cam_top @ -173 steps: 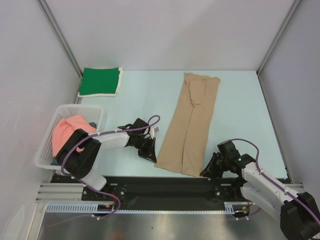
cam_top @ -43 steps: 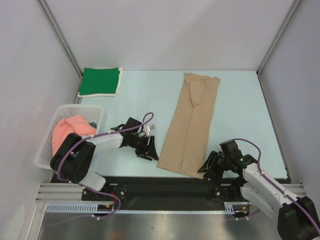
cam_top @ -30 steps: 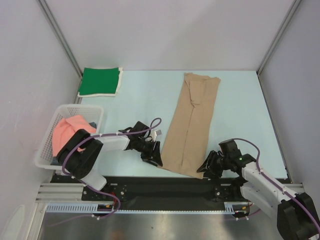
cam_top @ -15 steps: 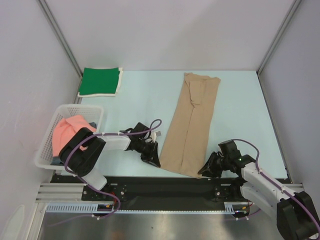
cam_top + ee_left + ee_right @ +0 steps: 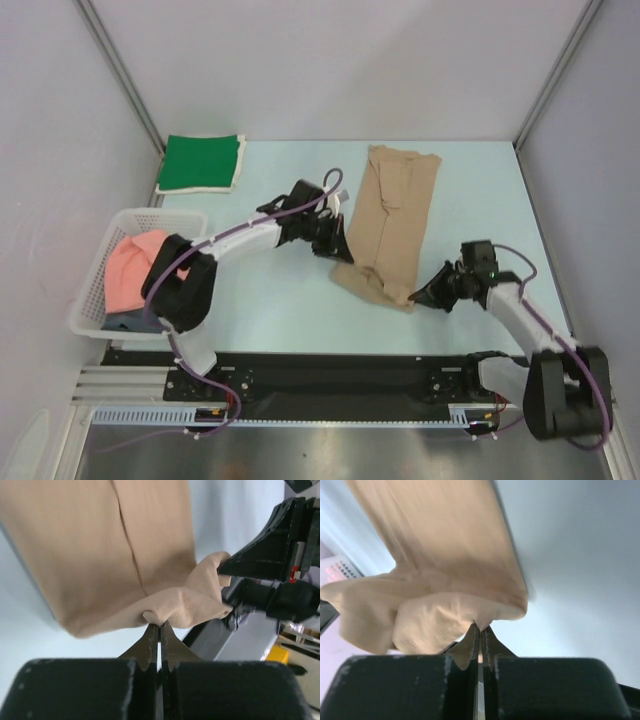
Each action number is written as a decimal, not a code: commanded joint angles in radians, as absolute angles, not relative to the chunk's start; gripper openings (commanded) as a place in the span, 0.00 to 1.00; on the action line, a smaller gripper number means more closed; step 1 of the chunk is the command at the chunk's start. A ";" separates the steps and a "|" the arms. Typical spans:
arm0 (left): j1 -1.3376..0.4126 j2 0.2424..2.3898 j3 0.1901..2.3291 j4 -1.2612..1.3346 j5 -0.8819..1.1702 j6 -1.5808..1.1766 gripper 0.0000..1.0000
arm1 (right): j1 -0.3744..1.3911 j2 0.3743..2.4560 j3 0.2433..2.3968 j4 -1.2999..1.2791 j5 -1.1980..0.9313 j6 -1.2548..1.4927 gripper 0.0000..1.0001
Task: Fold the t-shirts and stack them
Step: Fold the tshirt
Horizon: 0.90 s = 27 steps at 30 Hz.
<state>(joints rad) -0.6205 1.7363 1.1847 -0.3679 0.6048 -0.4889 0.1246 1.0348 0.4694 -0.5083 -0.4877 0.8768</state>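
Tan shirt (image 5: pixel 395 200) is spread at centre of the top view; its near hem is pinched at 2 corners by the fully closed left gripper (image 5: pixel 159 627) and right gripper (image 5: pixel 481 628).

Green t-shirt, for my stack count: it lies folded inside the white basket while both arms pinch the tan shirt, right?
No. The top view shows the green t-shirt folded on the table, outside the basket. Left fingers and right fingers do pinch the tan shirt.

Dark shirt (image 5: pixel 122 322) mostly buried under pink shirt (image 5: pixel 128 272), tan shirt (image 5: pixel 445 540) blurred — cut off at top
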 commanded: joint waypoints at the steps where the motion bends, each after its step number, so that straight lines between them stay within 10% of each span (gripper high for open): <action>1: -0.577 1.888 1.389 -0.385 0.606 -0.502 0.00 | 0.008 1.208 0.691 -0.526 -0.517 0.695 0.00; 12: -0.502 2.239 1.815 -0.284 0.641 -0.621 0.00 | -0.113 1.829 1.270 -0.624 -0.578 0.526 0.00; 27: -0.454 2.348 1.907 -0.219 0.655 -0.707 0.00 | -0.144 2.036 1.489 -0.667 -0.638 0.479 0.00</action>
<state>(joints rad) -0.4644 2.3302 1.8629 -0.2470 0.6308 -0.6819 -0.1303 2.0113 1.4292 -0.6434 -0.6113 0.5163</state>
